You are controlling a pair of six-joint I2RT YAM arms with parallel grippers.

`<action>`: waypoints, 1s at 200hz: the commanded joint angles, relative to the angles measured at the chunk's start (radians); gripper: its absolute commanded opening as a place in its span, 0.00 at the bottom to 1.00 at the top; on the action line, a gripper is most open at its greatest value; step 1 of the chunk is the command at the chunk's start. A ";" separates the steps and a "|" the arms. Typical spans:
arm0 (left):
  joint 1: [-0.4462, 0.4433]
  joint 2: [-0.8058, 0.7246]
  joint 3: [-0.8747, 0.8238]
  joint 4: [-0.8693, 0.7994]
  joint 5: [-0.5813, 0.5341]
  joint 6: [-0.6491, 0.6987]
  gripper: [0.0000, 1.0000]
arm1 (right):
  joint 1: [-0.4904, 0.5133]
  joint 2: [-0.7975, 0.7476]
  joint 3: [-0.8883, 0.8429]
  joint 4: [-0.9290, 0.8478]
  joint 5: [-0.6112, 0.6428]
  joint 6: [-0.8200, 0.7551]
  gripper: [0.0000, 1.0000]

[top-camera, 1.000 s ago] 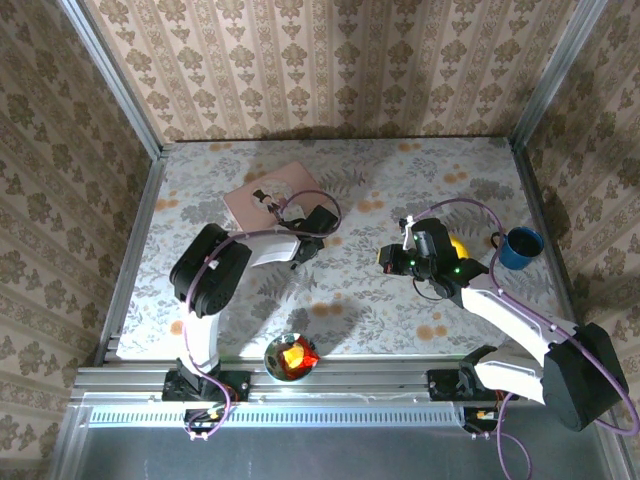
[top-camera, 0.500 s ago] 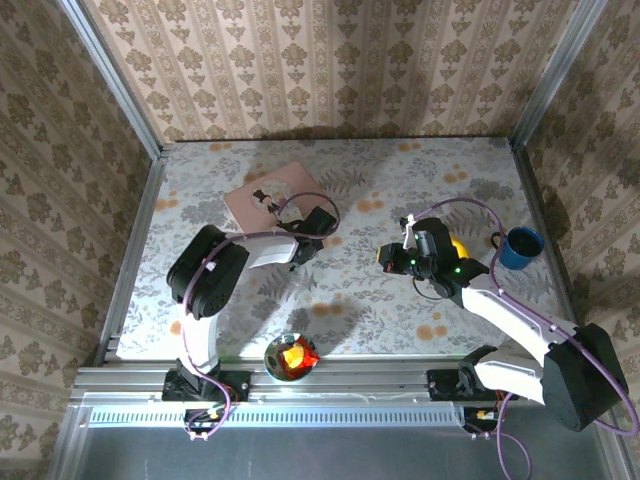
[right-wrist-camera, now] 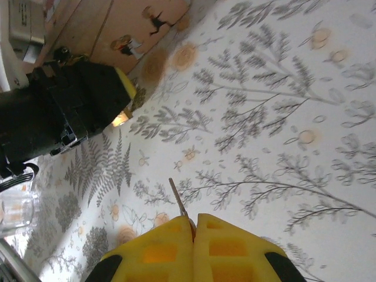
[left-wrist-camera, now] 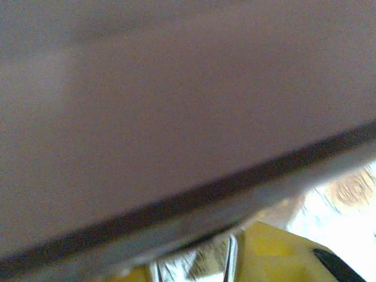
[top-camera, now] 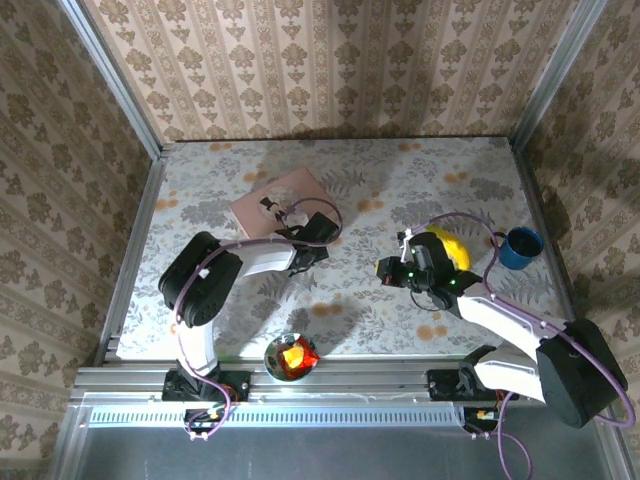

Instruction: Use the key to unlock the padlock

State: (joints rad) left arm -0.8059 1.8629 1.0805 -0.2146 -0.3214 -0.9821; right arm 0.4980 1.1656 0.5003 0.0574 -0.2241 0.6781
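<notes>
My right claw [right-wrist-camera: 194, 223] is pressed tight together and pinches the key [right-wrist-camera: 178, 198]; the thin key pokes out past my yellow fingertips, up off the table [top-camera: 400, 180]; so the key is picked up, and that part looks done.

My left claw [right-wrist-camera: 120, 94] sits on the left, just beside the near edge of the pink box [top-camera: 278, 198]; its own camera is all blurry, so I cannot tell if it is spread or pinching; two thin shiny bars poke up by its fingers, and I think they are the loop of the padlock [left-wrist-camera: 230, 258]; I cannot be sure.

The two claws are apart, so the key is not in the lock yet; I think what is left is to bring them together, push the key in and turn it.

I count one key, maybe one padlock, one pink box, one yellow banana thing [top-camera: 447, 246], one blue cup [top-camera: 522, 247], one bowl [top-camera: 291, 356] and two claws.
</notes>
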 commanded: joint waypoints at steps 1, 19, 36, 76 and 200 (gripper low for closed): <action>-0.027 -0.050 -0.027 -0.003 0.156 0.065 0.00 | 0.053 0.034 -0.039 0.114 0.042 0.025 0.00; -0.026 -0.075 -0.030 0.000 0.215 0.082 0.00 | 0.091 0.084 -0.079 0.233 0.055 0.060 0.00; -0.027 -0.092 -0.021 -0.008 0.260 0.084 0.00 | 0.128 0.139 -0.094 0.326 0.071 0.088 0.00; -0.009 -0.091 0.007 -0.012 0.305 0.021 0.00 | 0.203 0.275 -0.083 0.482 0.124 0.115 0.00; 0.027 -0.080 -0.068 0.145 0.398 -0.194 0.00 | 0.304 0.452 -0.147 0.832 0.336 0.204 0.00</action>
State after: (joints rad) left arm -0.7895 1.8042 1.0473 -0.1551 0.0307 -1.1091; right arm 0.7967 1.5799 0.3744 0.7837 0.0467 0.8394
